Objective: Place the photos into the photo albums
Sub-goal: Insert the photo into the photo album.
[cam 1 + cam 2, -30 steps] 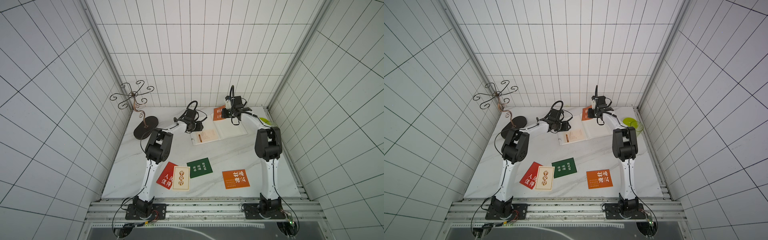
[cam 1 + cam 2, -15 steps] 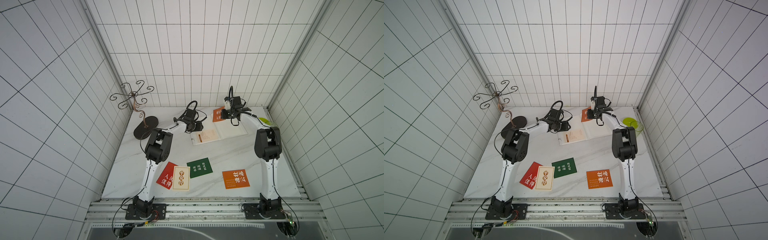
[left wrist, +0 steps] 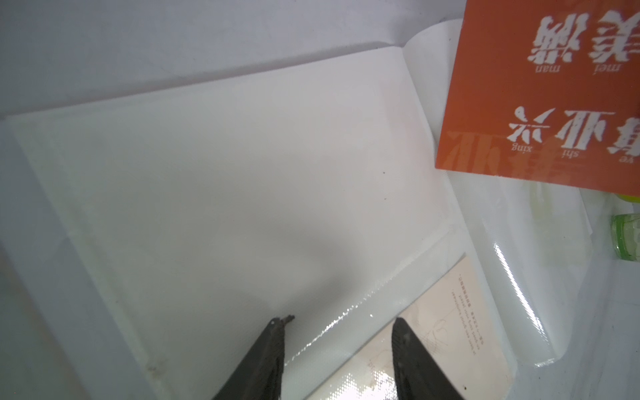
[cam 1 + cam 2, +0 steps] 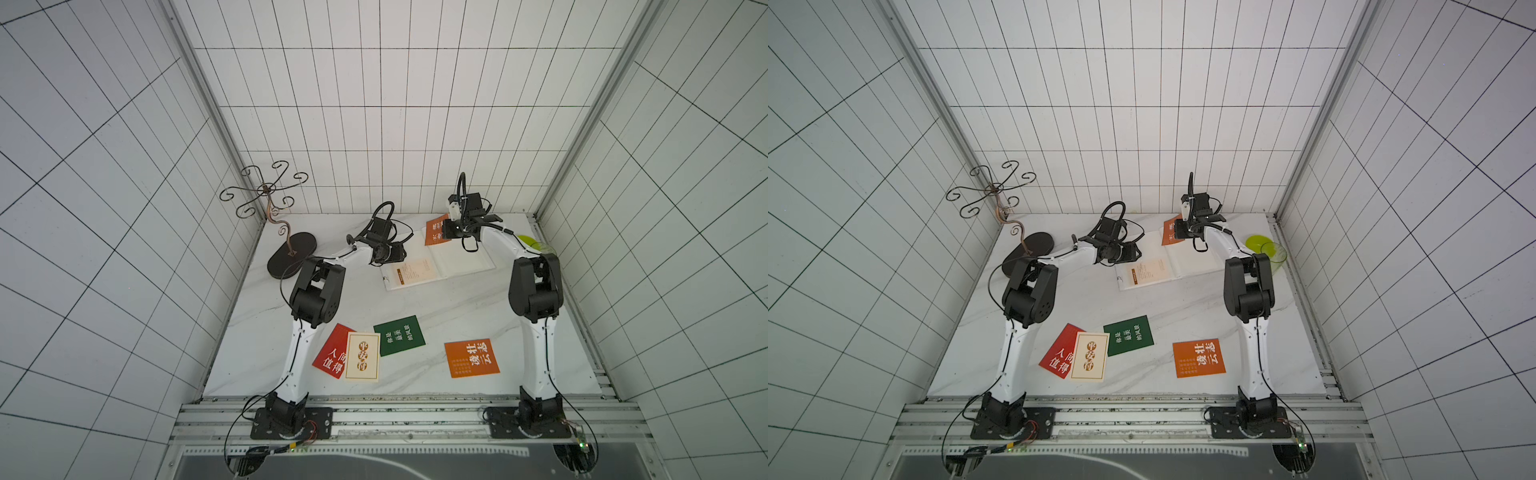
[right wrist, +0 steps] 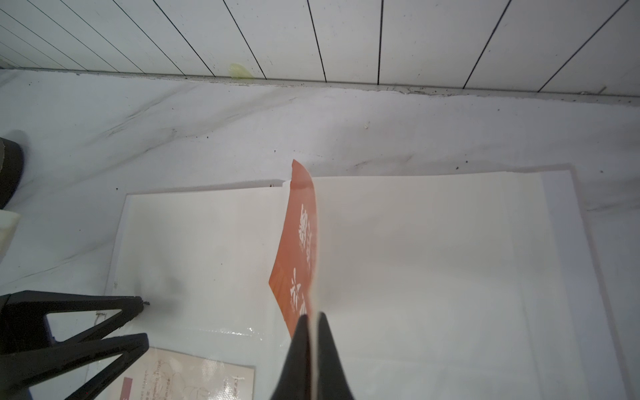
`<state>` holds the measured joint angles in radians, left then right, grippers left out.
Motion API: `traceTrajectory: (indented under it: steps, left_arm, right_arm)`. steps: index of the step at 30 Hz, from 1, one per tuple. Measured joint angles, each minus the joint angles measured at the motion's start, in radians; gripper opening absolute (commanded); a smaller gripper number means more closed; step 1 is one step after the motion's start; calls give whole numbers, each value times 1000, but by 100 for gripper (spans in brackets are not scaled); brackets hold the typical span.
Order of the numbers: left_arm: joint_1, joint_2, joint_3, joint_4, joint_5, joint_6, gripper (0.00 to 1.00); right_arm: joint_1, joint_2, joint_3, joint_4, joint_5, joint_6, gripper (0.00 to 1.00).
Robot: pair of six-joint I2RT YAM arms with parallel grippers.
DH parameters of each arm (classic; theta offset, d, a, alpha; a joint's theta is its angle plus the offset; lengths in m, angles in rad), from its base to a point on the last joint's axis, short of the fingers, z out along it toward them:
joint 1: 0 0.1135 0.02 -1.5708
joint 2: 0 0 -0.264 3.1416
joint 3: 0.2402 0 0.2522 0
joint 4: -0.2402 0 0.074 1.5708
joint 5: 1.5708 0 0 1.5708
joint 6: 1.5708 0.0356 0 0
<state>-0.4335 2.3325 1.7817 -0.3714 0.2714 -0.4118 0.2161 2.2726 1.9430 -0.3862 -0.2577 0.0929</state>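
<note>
The left tool (image 3: 340,319) stands parted over the album page (image 3: 225,180), orange card (image 3: 540,93) beyond.

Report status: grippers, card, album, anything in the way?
Right gripper shut on orange card, above open album. Left gripper open, tips at page with cream card. Waiting on table: red card, gold-framed card, green card, second orange card. No obstacle seen.
</note>
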Motion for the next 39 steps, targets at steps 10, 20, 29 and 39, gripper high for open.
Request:
traceTrajectory:
  steps: [10,20,29,39]
  left_arm:
    - [4,-5,-5,-8,10,-4,51]
    - [17,-36,-43,-26,8,0,51]
    - [63,-72,-102,-39,-2,5,51]
    - [69,-72,-106,-36,-2,9,51]
  right_arm:
    - [-16,23,16,-18,-32,12,0]
    - [-39,46,16,-37,-123,15,0]
    - [-55,84,51,-43,-235,15,0]
    - [-66,126,59,-44,-293,15,0]
